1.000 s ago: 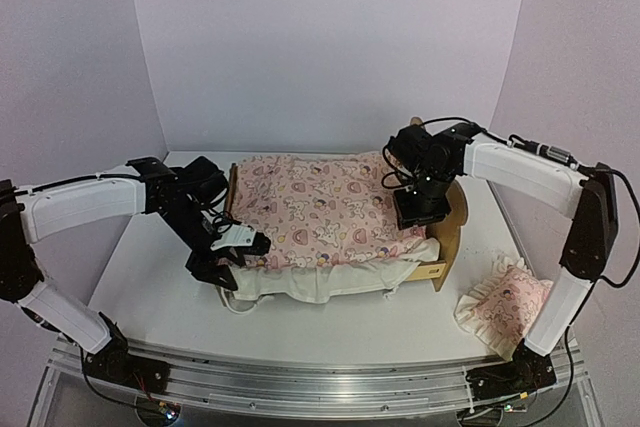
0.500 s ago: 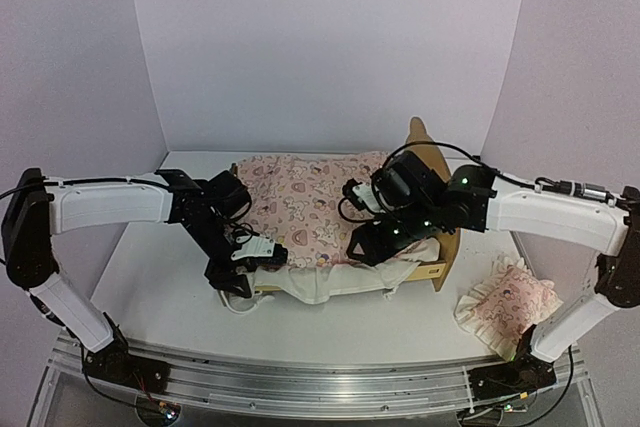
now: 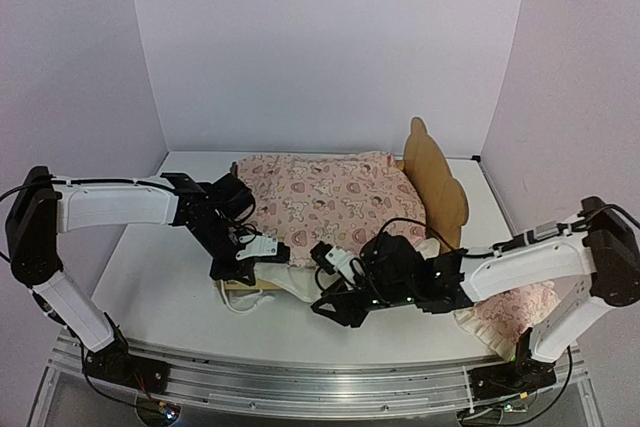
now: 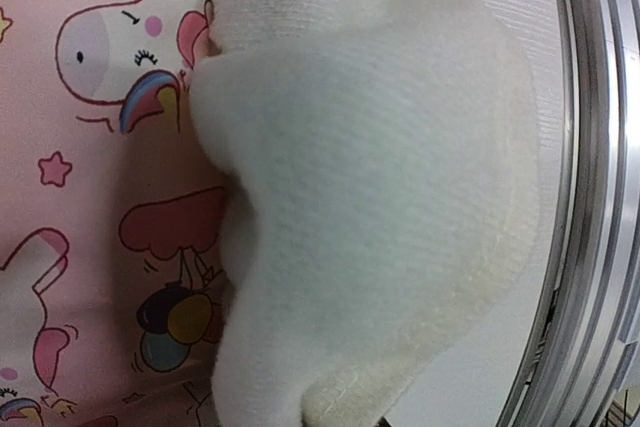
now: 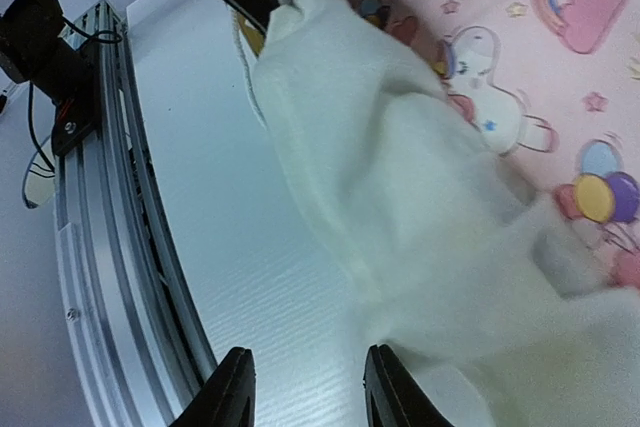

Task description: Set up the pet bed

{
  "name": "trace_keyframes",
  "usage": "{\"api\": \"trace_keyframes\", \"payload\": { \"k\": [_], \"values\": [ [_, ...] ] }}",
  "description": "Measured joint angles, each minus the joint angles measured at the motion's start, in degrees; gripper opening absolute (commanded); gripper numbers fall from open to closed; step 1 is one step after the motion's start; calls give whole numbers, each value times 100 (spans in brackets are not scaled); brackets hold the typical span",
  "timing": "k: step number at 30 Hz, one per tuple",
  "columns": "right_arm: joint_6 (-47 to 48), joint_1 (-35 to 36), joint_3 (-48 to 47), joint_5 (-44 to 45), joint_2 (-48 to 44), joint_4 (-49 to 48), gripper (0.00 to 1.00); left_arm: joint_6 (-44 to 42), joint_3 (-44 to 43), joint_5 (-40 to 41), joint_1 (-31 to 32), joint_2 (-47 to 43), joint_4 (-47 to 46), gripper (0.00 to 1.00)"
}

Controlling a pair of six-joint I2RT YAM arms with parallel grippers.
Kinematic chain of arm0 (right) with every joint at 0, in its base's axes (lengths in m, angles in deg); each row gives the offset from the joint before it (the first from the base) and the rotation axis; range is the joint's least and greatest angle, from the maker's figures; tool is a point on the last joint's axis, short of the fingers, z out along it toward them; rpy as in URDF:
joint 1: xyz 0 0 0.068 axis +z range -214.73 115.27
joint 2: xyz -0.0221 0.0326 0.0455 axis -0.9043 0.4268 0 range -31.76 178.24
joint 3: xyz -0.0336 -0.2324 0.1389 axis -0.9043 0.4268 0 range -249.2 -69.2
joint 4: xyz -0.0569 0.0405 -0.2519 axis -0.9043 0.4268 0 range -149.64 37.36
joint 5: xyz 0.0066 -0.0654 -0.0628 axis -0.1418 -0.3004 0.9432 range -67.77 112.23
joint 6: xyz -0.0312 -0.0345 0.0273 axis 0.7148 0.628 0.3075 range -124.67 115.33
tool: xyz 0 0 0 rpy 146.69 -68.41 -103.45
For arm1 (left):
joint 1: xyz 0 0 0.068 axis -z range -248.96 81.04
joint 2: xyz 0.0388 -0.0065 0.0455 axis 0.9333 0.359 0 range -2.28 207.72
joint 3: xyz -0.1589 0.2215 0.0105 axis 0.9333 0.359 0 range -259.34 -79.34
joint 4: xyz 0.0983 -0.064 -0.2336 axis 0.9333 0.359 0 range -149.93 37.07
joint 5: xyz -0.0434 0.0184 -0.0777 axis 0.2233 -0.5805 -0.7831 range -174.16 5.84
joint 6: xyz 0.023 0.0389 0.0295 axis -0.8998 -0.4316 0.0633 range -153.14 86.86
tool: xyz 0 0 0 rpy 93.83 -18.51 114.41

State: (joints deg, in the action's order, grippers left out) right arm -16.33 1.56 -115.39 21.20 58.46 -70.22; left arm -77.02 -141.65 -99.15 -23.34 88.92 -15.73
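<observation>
The pet bed (image 3: pixel 437 175) stands mid-table, its plywood bear-ear headboard at the right. A pink printed cover (image 3: pixel 330 197) lies over it, and its cream ruffle (image 3: pixel 290 282) hangs over the near side. My left gripper (image 3: pixel 258 252) sits at the bed's near-left corner, shut on that ruffle (image 4: pixel 380 197), which fills the left wrist view and hides the fingers. My right gripper (image 3: pixel 332 305) hovers low over the table in front of the bed. It (image 5: pixel 305 392) is open with bare table between the fingers, and its right finger is beside the ruffle edge (image 5: pixel 400 197).
A small pink ruffled pillow (image 3: pixel 505 325) lies at the right front, partly behind my right arm. An aluminium rail (image 3: pixel 300 367) runs along the table's near edge, close to the right gripper (image 5: pixel 110 247). White walls close off the back and sides.
My right arm swung from the headboard end down to the front of the bed, low over the table. My left gripper closed on the ruffle at the near-left corner.
</observation>
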Motion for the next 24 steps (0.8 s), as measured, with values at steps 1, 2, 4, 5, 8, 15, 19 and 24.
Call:
{"api": "trace_keyframes", "payload": {
  "k": [1,2,4,5,8,15,19,24],
  "values": [
    [29,58,0,50,228,-310,39,28,-29,48,-7,27,-19,2],
    [44,93,-26,93,476,-626,38,24,-72,95,-15,64,-20,1],
    [57,119,-135,147,992,-1204,37,-5,-183,189,-21,154,-5,1],
    [57,120,-211,156,1256,-1481,36,-29,-249,234,-27,210,6,1],
    [32,119,-512,277,1959,-2264,35,-136,-504,273,-103,436,53,1],
    [-215,30,-1306,1176,3218,-3641,34,-489,-972,280,-627,848,81,3],
    [-476,44,-1805,1623,3747,-4070,34,-540,-1098,266,-826,951,71,16],
    [-1047,64,-2234,1867,4111,-4251,35,-211,-1157,329,-893,986,64,36]
  ]
}}
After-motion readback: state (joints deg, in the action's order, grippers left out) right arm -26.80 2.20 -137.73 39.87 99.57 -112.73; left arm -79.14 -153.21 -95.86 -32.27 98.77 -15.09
